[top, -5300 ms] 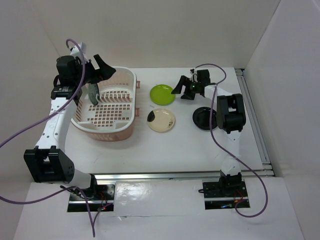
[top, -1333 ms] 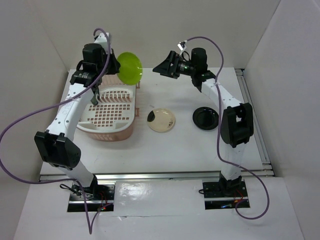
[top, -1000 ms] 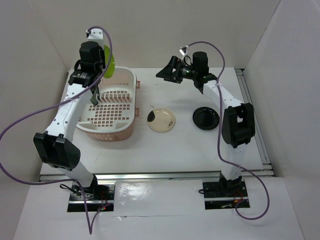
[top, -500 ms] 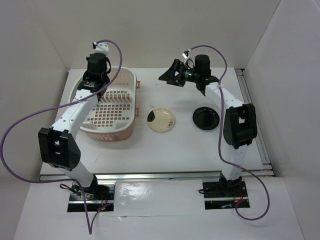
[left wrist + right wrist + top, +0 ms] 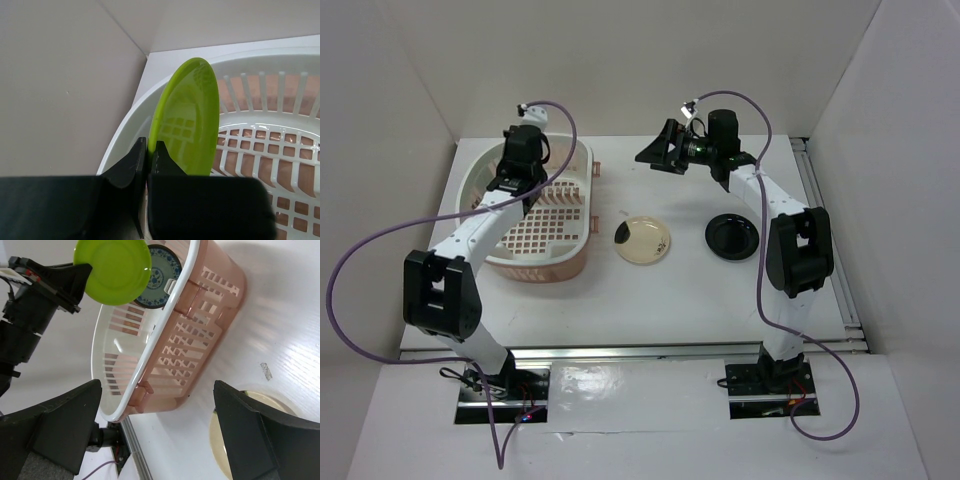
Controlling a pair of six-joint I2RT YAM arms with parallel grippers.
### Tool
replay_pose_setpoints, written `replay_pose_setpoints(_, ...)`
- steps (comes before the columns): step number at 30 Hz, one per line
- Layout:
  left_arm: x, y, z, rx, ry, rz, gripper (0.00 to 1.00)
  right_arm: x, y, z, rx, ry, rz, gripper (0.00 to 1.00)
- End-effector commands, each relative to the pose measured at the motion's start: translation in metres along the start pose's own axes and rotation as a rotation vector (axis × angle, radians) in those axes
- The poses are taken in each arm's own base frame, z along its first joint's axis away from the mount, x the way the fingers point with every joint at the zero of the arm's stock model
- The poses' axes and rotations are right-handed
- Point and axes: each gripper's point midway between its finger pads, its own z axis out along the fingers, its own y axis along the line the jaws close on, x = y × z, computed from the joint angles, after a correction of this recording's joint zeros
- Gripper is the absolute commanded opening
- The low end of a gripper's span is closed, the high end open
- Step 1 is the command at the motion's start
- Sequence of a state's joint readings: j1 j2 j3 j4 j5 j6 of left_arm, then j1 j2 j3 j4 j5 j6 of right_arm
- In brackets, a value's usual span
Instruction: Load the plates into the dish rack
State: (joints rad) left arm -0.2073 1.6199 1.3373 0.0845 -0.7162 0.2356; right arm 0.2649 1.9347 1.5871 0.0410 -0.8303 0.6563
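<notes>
One lime green round plate (image 5: 187,120) stands on edge, one rim clamped in my left tool (image 5: 149,147), above the far end of the pale pink plastic dish rack (image 5: 540,268). A second ago it hung higher above the rack's far rim. My right tool (image 5: 658,152) gapes wide, empty, off the rack's right side.
</notes>
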Motion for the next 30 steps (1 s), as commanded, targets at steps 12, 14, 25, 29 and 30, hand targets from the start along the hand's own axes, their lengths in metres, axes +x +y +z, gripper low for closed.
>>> replay_pose_setpoints(12,0.009,0.003,0.006,-0.066,-0.028,-0.027,0.00,-0.009,0.033,0.000,-0.089,-0.021,-0.062,1.00)
replay_pose_setpoints(14,0.015,0.000,0.006,-0.063,-0.020,-0.031,0.00,-0.009,0.033,0.000,-0.089,-0.021,-0.062,1.00)
replay_pose_setpoints(25,0.046,-0.016,0.015,-0.018,0.044,-0.070,0.00,-0.009,0.037,-0.002,-0.101,-0.020,-0.071,1.00)
replay_pose_setpoints(29,0.052,-0.012,0.021,-0.026,0.058,-0.089,0.00,-0.009,0.037,-0.002,-0.101,-0.020,-0.071,1.00)
replay_pose_setpoints(30,0.054,-0.013,0.020,-0.025,0.064,-0.100,0.00,-0.009,0.037,-0.002,-0.101,-0.020,-0.071,1.00)
